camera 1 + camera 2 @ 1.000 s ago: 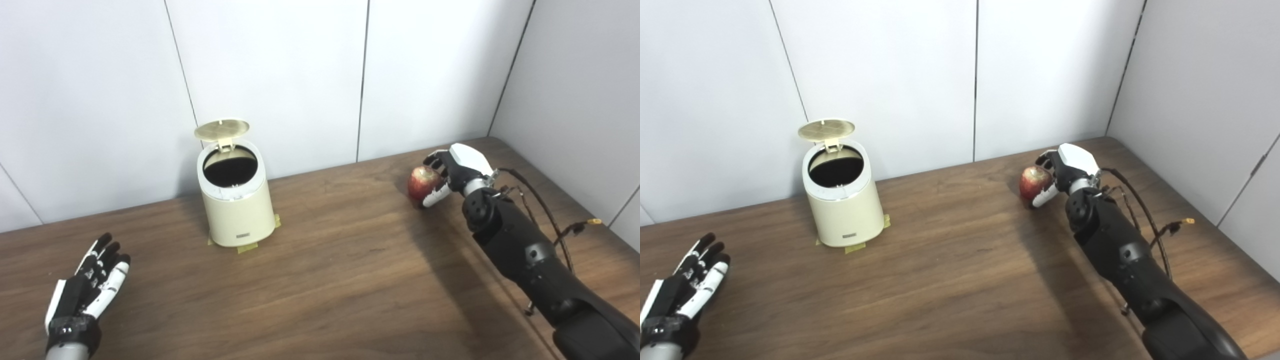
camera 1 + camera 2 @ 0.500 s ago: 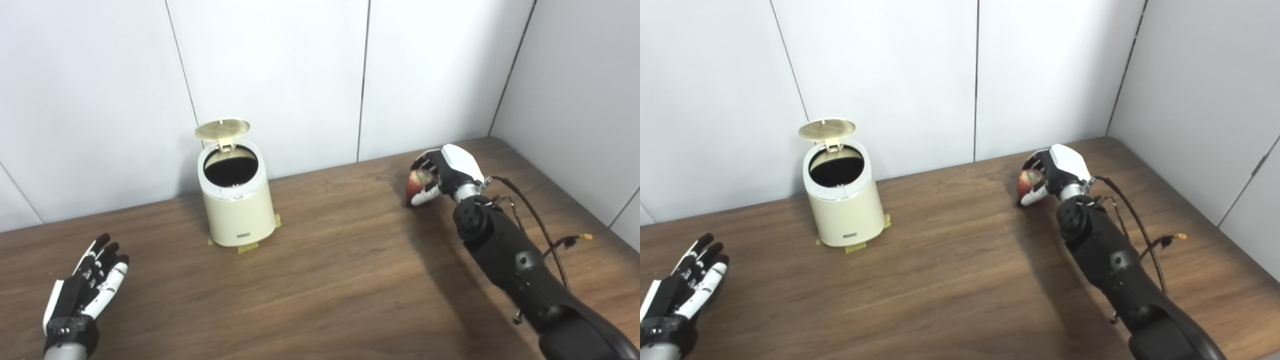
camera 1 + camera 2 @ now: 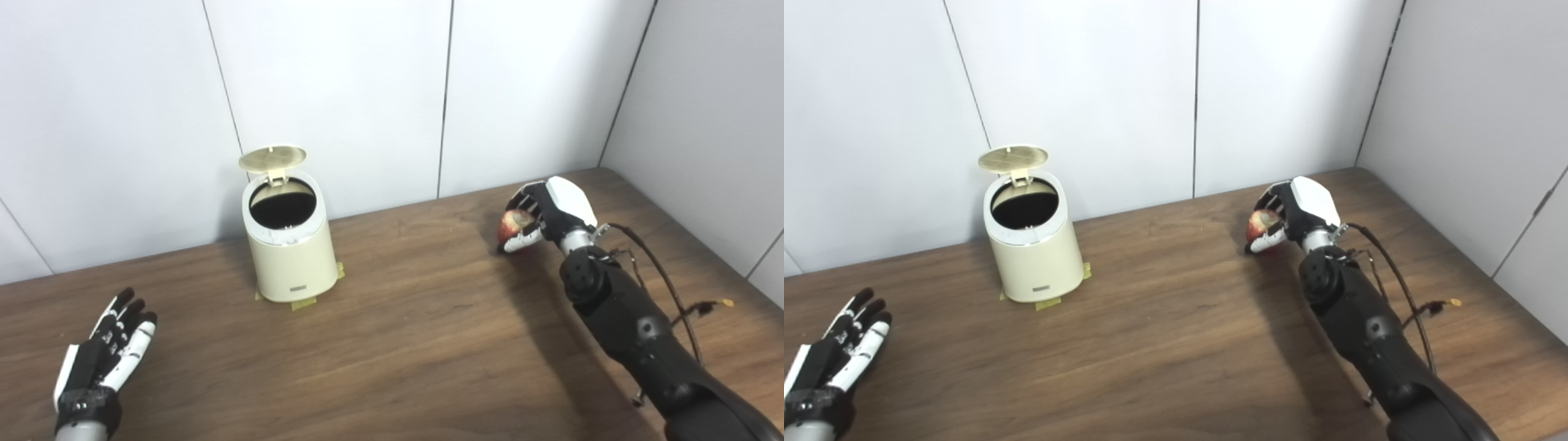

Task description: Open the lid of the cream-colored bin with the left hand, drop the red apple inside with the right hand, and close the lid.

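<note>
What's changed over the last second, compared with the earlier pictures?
The right hand closed its fingers around the red apple and shifted slightly left with it. The cream-colored bin stayed put with its lid up, and the left hand stayed open at the table's near left.

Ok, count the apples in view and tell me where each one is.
1. The red apple is on the table's right side, wrapped in the right hand. The bin stands open, but its dark inside can't be checked for more.
</note>
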Motion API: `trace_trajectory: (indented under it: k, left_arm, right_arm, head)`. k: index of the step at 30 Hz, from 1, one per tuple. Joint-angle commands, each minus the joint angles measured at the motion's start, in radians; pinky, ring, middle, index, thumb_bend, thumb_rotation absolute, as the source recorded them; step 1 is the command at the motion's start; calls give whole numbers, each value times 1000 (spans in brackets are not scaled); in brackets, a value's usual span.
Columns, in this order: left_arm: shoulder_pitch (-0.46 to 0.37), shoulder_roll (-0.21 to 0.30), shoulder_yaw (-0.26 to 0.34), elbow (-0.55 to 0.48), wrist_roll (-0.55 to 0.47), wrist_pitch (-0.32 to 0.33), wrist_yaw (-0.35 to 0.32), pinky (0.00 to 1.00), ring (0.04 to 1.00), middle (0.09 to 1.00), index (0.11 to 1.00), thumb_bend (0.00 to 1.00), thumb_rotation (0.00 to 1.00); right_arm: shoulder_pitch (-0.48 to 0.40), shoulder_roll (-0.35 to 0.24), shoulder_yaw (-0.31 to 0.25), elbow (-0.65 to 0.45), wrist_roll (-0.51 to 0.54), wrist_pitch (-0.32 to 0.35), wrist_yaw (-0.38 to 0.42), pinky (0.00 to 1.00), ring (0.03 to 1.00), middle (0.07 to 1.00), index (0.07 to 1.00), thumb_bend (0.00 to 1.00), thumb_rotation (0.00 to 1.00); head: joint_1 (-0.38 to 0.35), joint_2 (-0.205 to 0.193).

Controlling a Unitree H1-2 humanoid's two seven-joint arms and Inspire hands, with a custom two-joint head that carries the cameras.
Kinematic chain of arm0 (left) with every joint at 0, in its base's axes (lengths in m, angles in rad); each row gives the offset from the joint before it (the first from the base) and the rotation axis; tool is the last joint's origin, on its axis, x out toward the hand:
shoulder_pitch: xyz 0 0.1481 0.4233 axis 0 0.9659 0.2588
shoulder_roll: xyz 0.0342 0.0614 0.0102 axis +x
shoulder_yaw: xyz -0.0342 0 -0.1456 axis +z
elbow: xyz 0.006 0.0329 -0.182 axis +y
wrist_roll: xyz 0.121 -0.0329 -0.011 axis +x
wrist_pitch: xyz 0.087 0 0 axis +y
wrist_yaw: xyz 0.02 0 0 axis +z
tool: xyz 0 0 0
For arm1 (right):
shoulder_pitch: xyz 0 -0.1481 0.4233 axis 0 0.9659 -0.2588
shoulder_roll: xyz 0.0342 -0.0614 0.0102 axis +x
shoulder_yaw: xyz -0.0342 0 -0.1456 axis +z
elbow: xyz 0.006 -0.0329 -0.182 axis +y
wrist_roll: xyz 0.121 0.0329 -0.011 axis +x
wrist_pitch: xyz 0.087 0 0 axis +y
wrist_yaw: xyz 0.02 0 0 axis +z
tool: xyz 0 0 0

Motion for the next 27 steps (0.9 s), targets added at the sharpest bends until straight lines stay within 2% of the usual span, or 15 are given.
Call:
trace_trajectory:
  k: [1,2,6,10,16,20,23,27]
  left_arm:
    - [-37,2,4,-35,-13,-16,5,995,950,936,967,373,359]
    - [-36,0,4,-36,-15,-15,5,981,947,936,966,373,348]
    - [-34,-3,0,-35,-10,-15,8,949,937,932,962,373,341]
    - [-34,-5,-9,-23,4,-22,14,946,935,929,957,369,350]
    - [-28,-10,-19,-15,-2,-39,10,978,949,935,964,351,318]
    - [-29,-18,-21,4,-12,-61,6,980,951,935,964,386,343]
    - [-26,-24,-28,14,-5,-80,8,972,947,935,965,386,351]
    - [-26,-32,-35,17,-4,-84,12,970,951,942,970,377,336]
  right_arm:
    - [-39,-26,-24,-86,-9,-48,-42,448,429,482,509,519,0]
    - [-34,-24,-27,-124,-11,-57,-45,496,433,476,509,520,0]
    - [-20,-1,-35,-295,-25,-61,-46,376,412,471,503,506,0]
    - [-26,17,-20,-421,-63,-42,-15,362,411,492,496,502,0]
    - [-63,75,-3,-509,-79,-32,32,372,418,500,502,503,0]
    - [-87,112,15,-551,-72,-71,61,429,434,491,496,505,0]
    - [-111,151,34,-588,-42,-114,89,381,421,493,486,504,0]
    - [-156,210,75,-606,-68,-124,115,337,406,503,503,500,0]
  head:
    - [2,0]
    - [2,0]
    - [18,-7]
    - [38,-21]
    - [78,-38]
    - [108,-42]
    - [124,-48]
    - [136,-55]
